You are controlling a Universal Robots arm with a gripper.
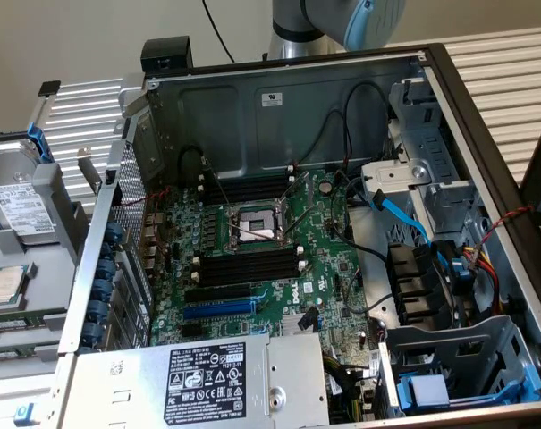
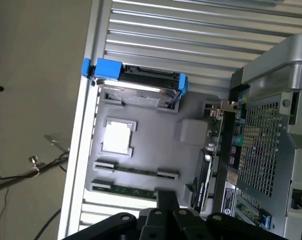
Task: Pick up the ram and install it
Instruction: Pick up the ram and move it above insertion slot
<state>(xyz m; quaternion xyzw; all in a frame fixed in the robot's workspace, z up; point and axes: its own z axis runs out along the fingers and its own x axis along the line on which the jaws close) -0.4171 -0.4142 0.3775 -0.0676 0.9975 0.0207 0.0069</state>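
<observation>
Two ram sticks lie in a grey parts tray (image 2: 155, 132) beside the computer case. One ram (image 2: 136, 172) is a long thin green strip held between grey end clips. The second ram (image 2: 123, 189) lies parallel, closer to my gripper. My gripper (image 2: 166, 195) hangs above the tray's edge next to that nearer stick, its black fingers pressed together and shut on nothing. In the exterior view the black memory slots (image 1: 249, 264) with white clips sit bare on the green motherboard (image 1: 328, 268), with another bank (image 1: 248, 189) behind the processor socket.
The tray also holds a square processor chip (image 2: 117, 137) and a hard drive in a blue caddy (image 2: 136, 75). The case's perforated metal wall (image 2: 263, 145) stands close beside the tray. Inside the case are a blue expansion slot (image 1: 218, 309), loose cables (image 1: 400, 214) and the power supply (image 1: 207, 375).
</observation>
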